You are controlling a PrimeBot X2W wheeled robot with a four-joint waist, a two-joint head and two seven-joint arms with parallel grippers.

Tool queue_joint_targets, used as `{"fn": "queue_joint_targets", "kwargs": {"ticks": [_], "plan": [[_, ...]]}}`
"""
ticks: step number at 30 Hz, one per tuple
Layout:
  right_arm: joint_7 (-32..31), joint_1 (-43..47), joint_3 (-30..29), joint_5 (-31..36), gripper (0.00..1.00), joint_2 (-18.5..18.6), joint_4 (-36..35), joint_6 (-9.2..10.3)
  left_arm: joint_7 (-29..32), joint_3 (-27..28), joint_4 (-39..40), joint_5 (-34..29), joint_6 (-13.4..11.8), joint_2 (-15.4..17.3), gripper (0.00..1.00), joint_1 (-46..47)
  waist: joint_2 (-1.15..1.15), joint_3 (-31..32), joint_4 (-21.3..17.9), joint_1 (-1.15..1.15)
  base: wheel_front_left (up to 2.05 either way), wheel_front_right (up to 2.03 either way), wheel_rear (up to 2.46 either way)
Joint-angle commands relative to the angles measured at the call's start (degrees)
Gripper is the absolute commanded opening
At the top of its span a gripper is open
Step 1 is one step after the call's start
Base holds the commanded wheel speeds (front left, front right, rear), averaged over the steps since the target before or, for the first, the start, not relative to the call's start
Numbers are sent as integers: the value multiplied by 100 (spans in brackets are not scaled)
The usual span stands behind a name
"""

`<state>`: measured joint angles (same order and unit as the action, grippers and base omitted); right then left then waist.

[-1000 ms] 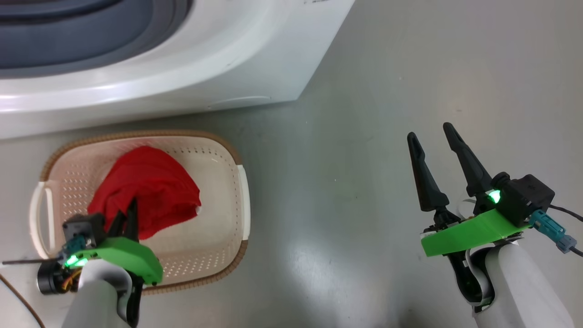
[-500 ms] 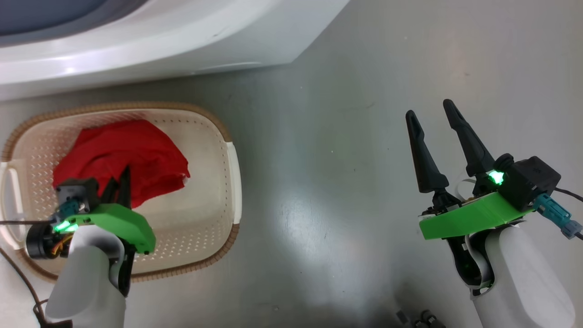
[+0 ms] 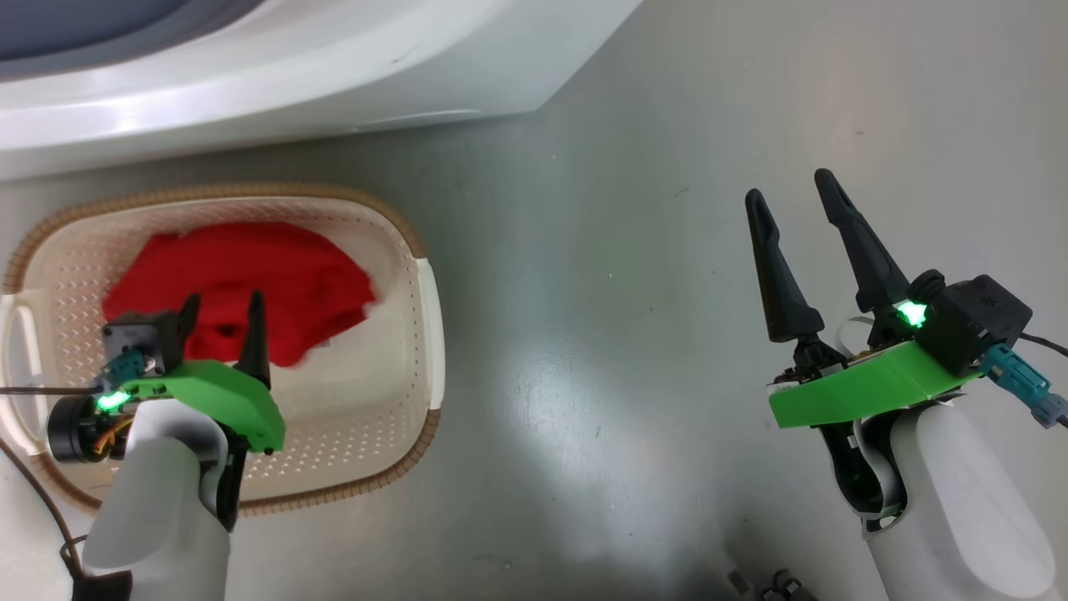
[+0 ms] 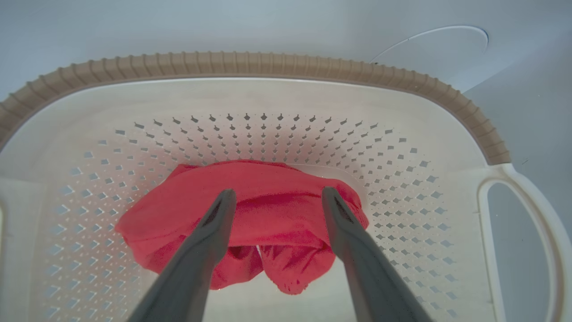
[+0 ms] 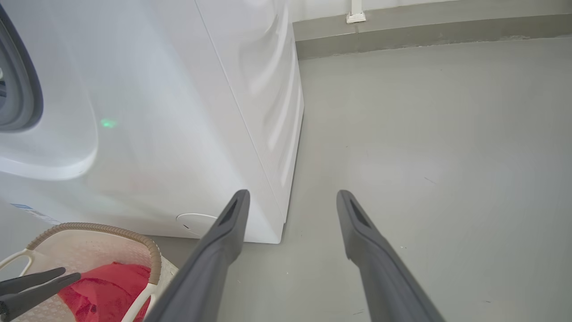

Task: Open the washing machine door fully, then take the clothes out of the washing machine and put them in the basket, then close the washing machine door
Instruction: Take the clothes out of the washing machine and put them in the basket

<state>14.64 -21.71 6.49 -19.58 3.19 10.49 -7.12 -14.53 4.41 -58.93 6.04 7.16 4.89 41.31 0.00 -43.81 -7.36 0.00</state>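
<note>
So the left gripper (image 3: 223,300) has just popped its 2 fingers apart. Half a second ago they were pinched on the red clothes (image 3: 250,271); now they're spread with nothing in them. The heap sits loose in the basket (image 3: 434,334), toward its far side. The right gripper (image 3: 790,185) is wide open too, empty, over bare floor (image 3: 626,334). I'd say this load is delivered, so next is grabbing whatever's left or closing up. The heap lies wider than deep, long axis left-right, along the front of the washing machine (image 3: 334,67) behind it.

Open floor (image 3: 634,275) beside the basket (image 3: 435,334) — washing machine (image 3: 334,83) blocks ahead.
</note>
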Motion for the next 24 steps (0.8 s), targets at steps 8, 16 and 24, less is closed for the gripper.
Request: {"fn": "queue_joint_targets", "kwargs": {"ticks": [8,16,24], "plan": [[36,184,73,85,100,-31,-45,-36,-47,142,144,111,33,71,100,-345,0,380,137,0,0,0,0],[36,326,40,107,100,7,10,-36,-47,108,547,348,33,-23,100,-633,0,848,287,0,0,0,0],[36,465,38,85,100,90,79,-36,-47,99,1175,525,33,-56,100,-1003,0,1369,414,0,0,0,0]]}}
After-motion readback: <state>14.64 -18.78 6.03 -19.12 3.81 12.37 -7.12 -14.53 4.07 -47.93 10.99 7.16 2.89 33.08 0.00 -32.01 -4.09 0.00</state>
